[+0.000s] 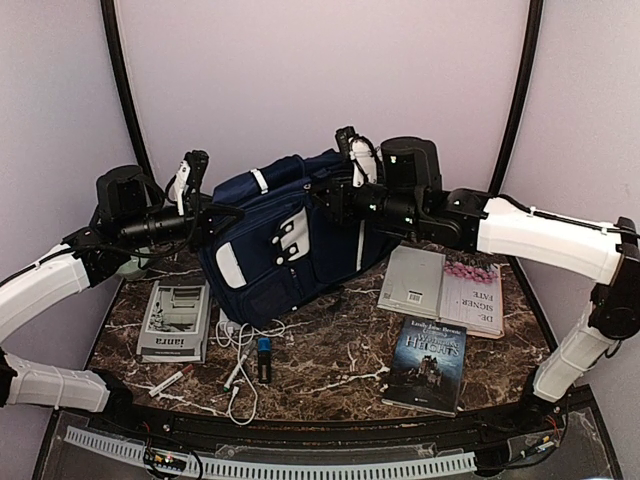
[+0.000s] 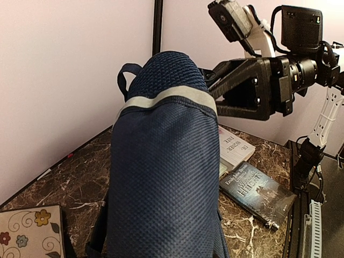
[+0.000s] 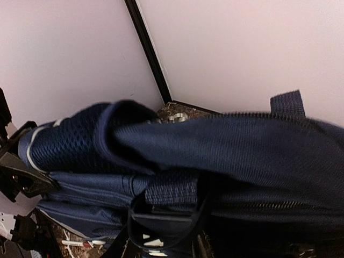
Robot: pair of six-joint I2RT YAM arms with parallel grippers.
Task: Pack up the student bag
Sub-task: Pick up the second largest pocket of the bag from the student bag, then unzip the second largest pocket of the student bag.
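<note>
**A:** Since the student bag [image 1: 285, 235] is made of soft navy fabric, how is it expected to behave when it is taken hold of?

**B:** Sagging and folding are to be expected. The mesh panels would give under any pinch. Little weight is judged to be inside, as the Wuthering Heights paperback [image 1: 425, 362] and the open book [image 1: 445, 290] are seen lying outside it. Stitched webbing or a seam is best gripped. Loose cloth would only bunch and slide.

**A:** Where is it found, and how is it placed relative to the arms?

**B:** It is found at the back middle of the marble table [image 1: 330, 370], with its front pockets turned toward the arm bases. It is flanked by both arms: the left gripper [image 1: 205, 215] is set against its left end, and the right gripper [image 1: 335, 200] is reached in at its upper right.

**A:** What can be said of the grips?

**B:** In the right wrist view a webbing strap [image 3: 172, 193] is seen between the right fingers, which are still part open. The left fingers are hidden by the bag in their own view, but the bag's left end appears to be clamped there.
</note>
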